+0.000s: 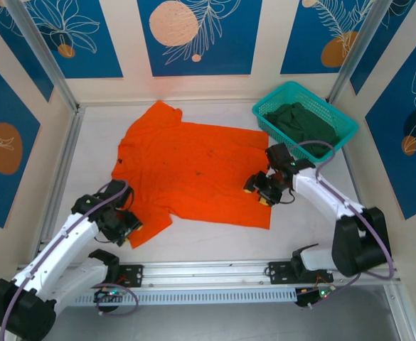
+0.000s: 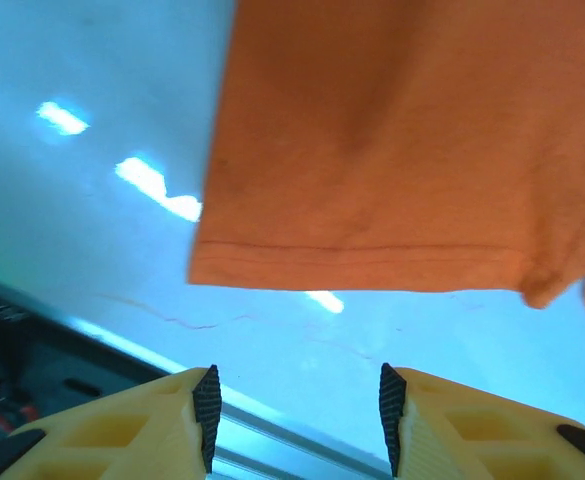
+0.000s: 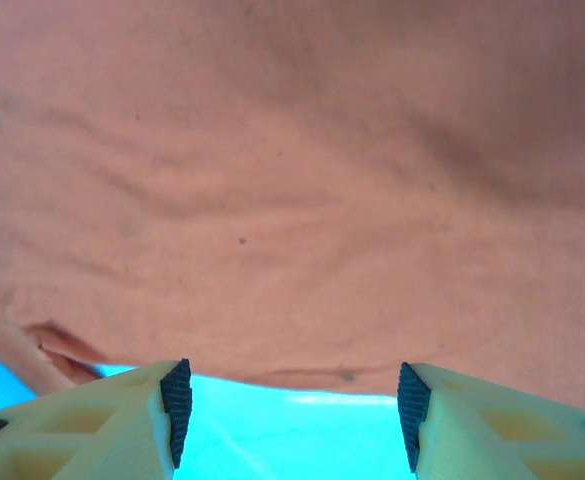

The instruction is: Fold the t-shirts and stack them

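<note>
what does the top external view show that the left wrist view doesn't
Top external, not left wrist: the whole bright orange cloth t-shirt spread flat, the dark green t-shirt inside the teal plastic mesh basket, and the right gripper at the orange shirt's right edge. Left wrist, not top: the double-stitched edge up close, with the left gripper open just short of it. Both: orange cloth on the white table.

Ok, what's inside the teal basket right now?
A crumpled dark green t-shirt lies in the basket; whatever might be beneath it is covered by the cloth.
</note>
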Available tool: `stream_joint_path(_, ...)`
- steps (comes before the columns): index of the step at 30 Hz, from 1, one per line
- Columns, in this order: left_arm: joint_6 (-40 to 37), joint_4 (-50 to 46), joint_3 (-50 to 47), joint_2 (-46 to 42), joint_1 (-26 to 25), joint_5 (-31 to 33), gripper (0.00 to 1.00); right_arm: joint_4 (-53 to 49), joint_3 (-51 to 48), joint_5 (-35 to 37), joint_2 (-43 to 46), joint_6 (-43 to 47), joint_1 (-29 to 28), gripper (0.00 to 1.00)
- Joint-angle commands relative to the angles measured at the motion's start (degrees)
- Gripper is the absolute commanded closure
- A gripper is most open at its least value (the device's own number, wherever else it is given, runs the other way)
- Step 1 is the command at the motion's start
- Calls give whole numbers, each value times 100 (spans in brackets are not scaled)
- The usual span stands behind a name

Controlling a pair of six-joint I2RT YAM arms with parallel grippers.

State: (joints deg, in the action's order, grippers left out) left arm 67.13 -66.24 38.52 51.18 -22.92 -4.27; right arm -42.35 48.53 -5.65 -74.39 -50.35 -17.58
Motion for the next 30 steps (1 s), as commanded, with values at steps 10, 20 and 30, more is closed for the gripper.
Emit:
stream_joint_path(10,-330,547,-639,707,-165,29,57,-224,-1360,-508,863,-419,539,46)
stream_joint_path(20,-393,1233,-1033,1186,-211,-103,69,-13,-1620,-468,1127,-775,832,52)
stream_joint_path(30,-216,1227,-1471,815,-208,-120,75,-337,-1819,-172,1454,-1051,869,55)
